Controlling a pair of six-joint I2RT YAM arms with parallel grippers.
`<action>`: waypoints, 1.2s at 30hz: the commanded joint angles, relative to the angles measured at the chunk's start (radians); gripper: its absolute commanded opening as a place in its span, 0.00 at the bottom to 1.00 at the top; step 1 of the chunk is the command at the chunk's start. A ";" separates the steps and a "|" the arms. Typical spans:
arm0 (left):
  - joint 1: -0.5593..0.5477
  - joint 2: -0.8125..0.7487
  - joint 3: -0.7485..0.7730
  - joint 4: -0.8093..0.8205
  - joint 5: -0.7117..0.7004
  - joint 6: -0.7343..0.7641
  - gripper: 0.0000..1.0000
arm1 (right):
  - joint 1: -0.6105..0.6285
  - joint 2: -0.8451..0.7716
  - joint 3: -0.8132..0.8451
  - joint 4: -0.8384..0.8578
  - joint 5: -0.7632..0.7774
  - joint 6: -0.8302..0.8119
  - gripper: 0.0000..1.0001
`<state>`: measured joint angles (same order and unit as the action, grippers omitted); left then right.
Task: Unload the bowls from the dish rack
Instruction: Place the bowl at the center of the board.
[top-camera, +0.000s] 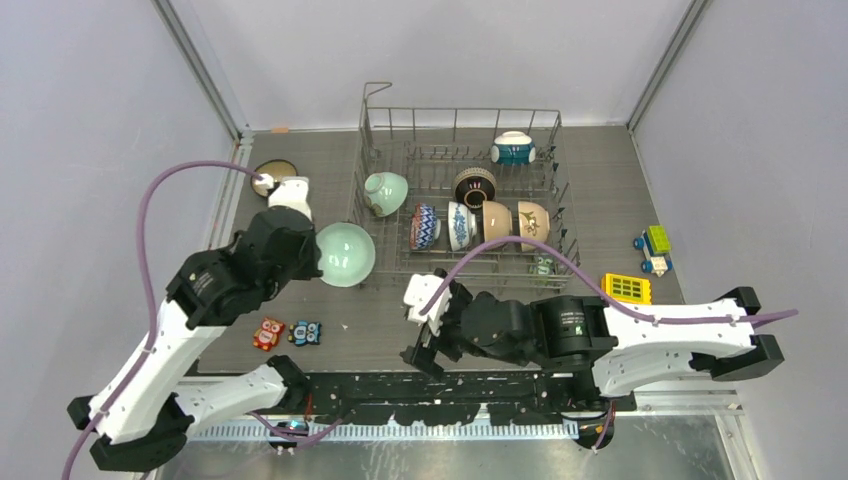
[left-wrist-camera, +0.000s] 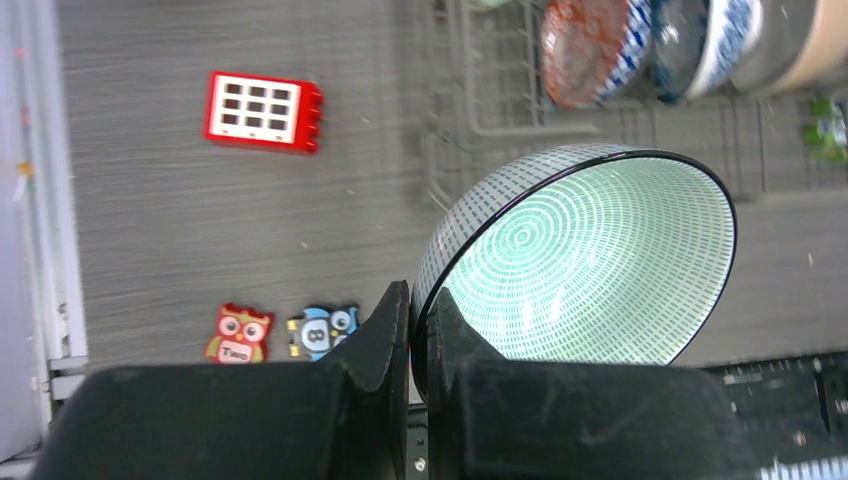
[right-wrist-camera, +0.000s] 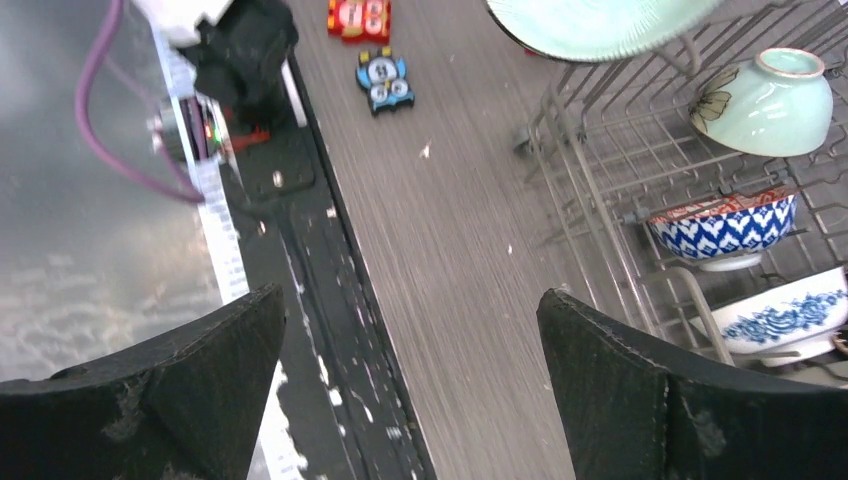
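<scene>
Now the large grey wire dish rack (top-camera: 430, 158), just right of the left gripper (left-wrist-camera: 418, 300), holds seven small ceramic bowls (top-camera: 460, 225). That gripper pinches the rim of a pale green, black-rimmed bowl (left-wrist-camera: 590, 265) outside the rack's left wall. The right gripper (right-wrist-camera: 410, 320), spread wide and empty, hovers near its front-left corner.

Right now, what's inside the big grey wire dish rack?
Seven bowls: a pale green bowl, a teal-and-white bowl, a dark brown bowl, and a row of four bowls. A purple cable hides bits below them.
</scene>
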<state>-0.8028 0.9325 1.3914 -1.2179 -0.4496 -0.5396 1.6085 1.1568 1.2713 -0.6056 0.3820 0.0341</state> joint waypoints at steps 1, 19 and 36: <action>0.071 -0.022 0.036 0.040 -0.165 0.022 0.00 | -0.048 -0.079 -0.075 0.272 -0.016 0.109 1.00; 0.943 0.040 -0.255 0.396 0.305 -0.163 0.00 | -0.055 -0.453 -0.356 0.326 0.152 0.270 1.00; 1.254 0.109 -0.563 0.704 0.271 -0.438 0.00 | -0.055 -0.556 -0.485 0.335 0.169 0.263 0.99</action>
<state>0.4274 1.0229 0.8547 -0.7113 -0.1822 -0.8715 1.5555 0.6212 0.7952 -0.3206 0.5198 0.2943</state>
